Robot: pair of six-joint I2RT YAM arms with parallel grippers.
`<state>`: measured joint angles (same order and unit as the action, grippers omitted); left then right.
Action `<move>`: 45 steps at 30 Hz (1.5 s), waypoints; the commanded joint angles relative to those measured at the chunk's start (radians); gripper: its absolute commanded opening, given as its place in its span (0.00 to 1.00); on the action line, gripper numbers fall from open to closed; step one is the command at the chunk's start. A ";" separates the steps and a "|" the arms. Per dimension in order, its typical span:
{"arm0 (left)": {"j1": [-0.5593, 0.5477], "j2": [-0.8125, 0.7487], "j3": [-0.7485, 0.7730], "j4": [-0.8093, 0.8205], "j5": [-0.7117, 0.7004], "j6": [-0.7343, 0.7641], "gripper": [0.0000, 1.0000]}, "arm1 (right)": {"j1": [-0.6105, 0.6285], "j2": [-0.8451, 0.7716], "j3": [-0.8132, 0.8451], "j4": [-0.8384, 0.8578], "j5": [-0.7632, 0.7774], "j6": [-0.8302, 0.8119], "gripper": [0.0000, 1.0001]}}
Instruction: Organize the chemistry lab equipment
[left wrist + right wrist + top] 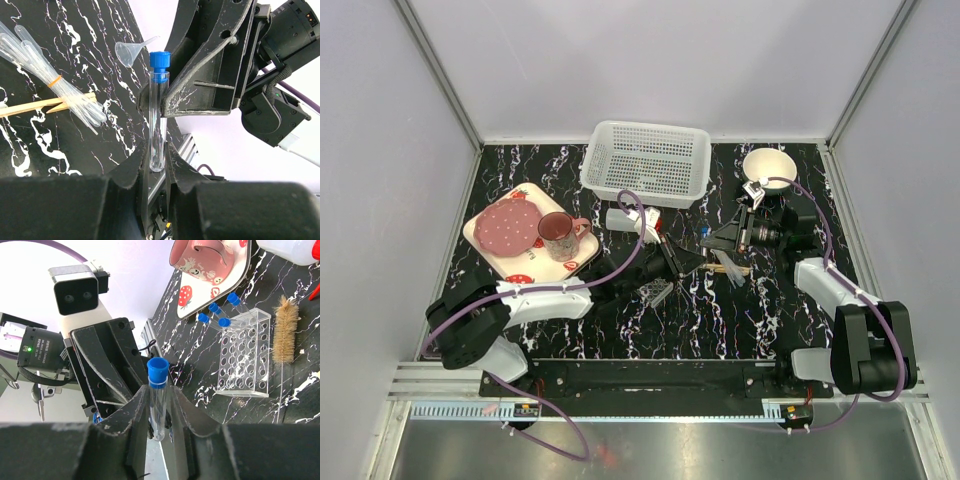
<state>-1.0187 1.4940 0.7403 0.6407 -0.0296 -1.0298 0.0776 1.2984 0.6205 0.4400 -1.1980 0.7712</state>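
Running off-frame, pipettes (42, 66) and sticks (30, 106) lie past the gripped test tube (158, 115).

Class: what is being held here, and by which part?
Clear blue-capped test tube: left gripper pinches its rounded bottom end; right gripper flanks its body, grip unclear.

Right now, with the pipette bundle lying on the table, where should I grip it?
Probably best: grip the pipette bundle at its orange band, coming straight down with jaws across it. It lies flat, and the band holds the pipettes together there.
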 commanded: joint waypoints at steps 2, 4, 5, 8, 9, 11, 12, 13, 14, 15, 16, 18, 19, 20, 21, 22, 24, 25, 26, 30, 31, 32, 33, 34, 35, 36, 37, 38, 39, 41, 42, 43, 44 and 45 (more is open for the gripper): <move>-0.006 0.000 0.051 0.074 -0.015 -0.007 0.08 | 0.010 0.010 0.001 0.060 -0.034 0.011 0.26; -0.006 -0.001 0.050 0.073 -0.018 -0.007 0.08 | 0.024 0.010 0.002 0.062 -0.041 0.007 0.25; -0.006 -0.003 0.048 0.071 -0.020 -0.007 0.08 | 0.027 0.010 0.004 0.060 -0.049 0.004 0.26; -0.006 -0.009 0.042 0.070 -0.023 -0.007 0.09 | 0.047 0.015 0.008 0.054 -0.066 -0.012 0.27; -0.006 -0.014 0.039 0.068 -0.023 -0.006 0.09 | 0.051 0.019 0.010 0.046 -0.069 -0.019 0.29; -0.008 -0.020 0.037 0.057 -0.032 -0.001 0.09 | 0.071 0.025 0.019 0.037 -0.083 -0.030 0.29; -0.006 -0.029 0.034 0.057 -0.033 0.002 0.09 | 0.076 0.025 0.021 0.017 -0.083 -0.048 0.29; -0.006 -0.034 0.030 0.054 -0.041 0.005 0.09 | 0.079 0.024 0.027 0.006 -0.081 -0.058 0.26; -0.006 -0.041 0.028 0.050 -0.043 0.008 0.09 | 0.080 0.024 0.028 -0.001 -0.081 -0.067 0.22; -0.007 -0.046 0.024 0.047 -0.046 0.010 0.09 | 0.082 0.024 0.027 -0.001 -0.081 -0.070 0.19; -0.006 -0.051 0.024 0.039 -0.049 0.014 0.10 | 0.082 0.024 0.030 -0.001 -0.084 -0.072 0.13; -0.007 -0.063 0.015 0.036 -0.059 0.019 0.11 | 0.080 0.027 0.031 0.000 -0.094 -0.073 0.09; -0.006 -0.067 0.011 0.036 -0.059 0.019 0.13 | 0.082 0.027 0.030 0.000 -0.097 -0.073 0.06; -0.004 -0.078 0.008 0.034 -0.059 0.020 0.22 | 0.082 0.025 0.033 -0.001 -0.097 -0.082 0.05; -0.006 -0.084 -0.001 0.034 -0.053 0.028 0.27 | 0.082 0.024 0.036 -0.007 -0.097 -0.088 0.05; -0.003 -0.095 -0.005 0.028 -0.044 0.034 0.33 | 0.080 0.022 0.039 -0.018 -0.095 -0.102 0.05; 0.011 -0.130 -0.016 0.004 -0.009 0.048 0.51 | 0.080 0.015 0.050 -0.062 -0.103 -0.177 0.05; 0.018 -0.146 -0.027 -0.012 0.002 0.054 0.56 | 0.082 0.012 0.054 -0.088 -0.145 -0.231 0.06; 0.037 -0.182 -0.038 -0.016 0.013 0.056 0.60 | 0.083 0.001 0.058 -0.151 -0.164 -0.339 0.07; 0.100 -0.276 -0.094 -0.071 0.086 0.053 0.79 | 0.093 -0.028 0.077 -0.289 -0.192 -0.536 0.08; 0.114 -0.290 -0.094 -0.114 0.102 0.051 0.81 | 0.105 -0.031 0.084 -0.316 -0.190 -0.568 0.08; 0.135 -0.307 -0.093 -0.136 0.120 0.051 0.82 | 0.113 -0.036 0.088 -0.375 -0.190 -0.634 0.08; 0.144 -0.311 -0.085 -0.151 0.157 0.051 0.82 | 0.122 -0.037 0.103 -0.412 -0.186 -0.673 0.08; 0.150 -0.313 -0.079 -0.182 0.169 0.053 0.82 | 0.135 -0.037 0.110 -0.440 -0.177 -0.711 0.08; 0.155 -0.313 -0.070 -0.196 0.183 0.054 0.82 | 0.145 -0.036 0.117 -0.519 -0.175 -0.766 0.08; 0.155 -0.308 -0.046 -0.208 0.209 0.057 0.82 | 0.151 -0.033 0.123 -0.536 -0.173 -0.798 0.08; 0.155 -0.302 -0.030 -0.229 0.221 0.057 0.82 | 0.155 -0.031 0.127 -0.555 -0.167 -0.815 0.08; 0.154 -0.284 -0.016 -0.239 0.232 0.059 0.82 | 0.168 -0.028 0.133 -0.588 -0.164 -0.851 0.08; 0.154 -0.272 0.011 -0.248 0.250 0.059 0.82 | 0.171 -0.025 0.140 -0.606 -0.163 -0.868 0.08; 0.152 -0.235 0.040 -0.274 0.269 0.059 0.81 | 0.175 -0.021 0.145 -0.641 -0.153 -0.901 0.09; 0.151 -0.223 0.068 -0.286 0.269 0.060 0.79 | 0.179 -0.018 0.150 -0.650 -0.152 -0.909 0.08; 0.147 -0.198 0.082 -0.320 0.267 0.063 0.78 | 0.177 -0.019 0.151 -0.658 -0.146 -0.918 0.09; 0.141 -0.187 0.108 -0.338 0.266 0.066 0.74 | 0.177 -0.017 0.153 -0.670 -0.143 -0.931 0.09; 0.137 -0.178 0.120 -0.352 0.257 0.074 0.72 | 0.179 -0.017 0.156 -0.673 -0.141 -0.934 0.08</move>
<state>-0.8680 1.2766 0.7620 0.3454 0.1871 -0.9871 0.2470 1.2903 0.7292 -0.1566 -1.3464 -0.0570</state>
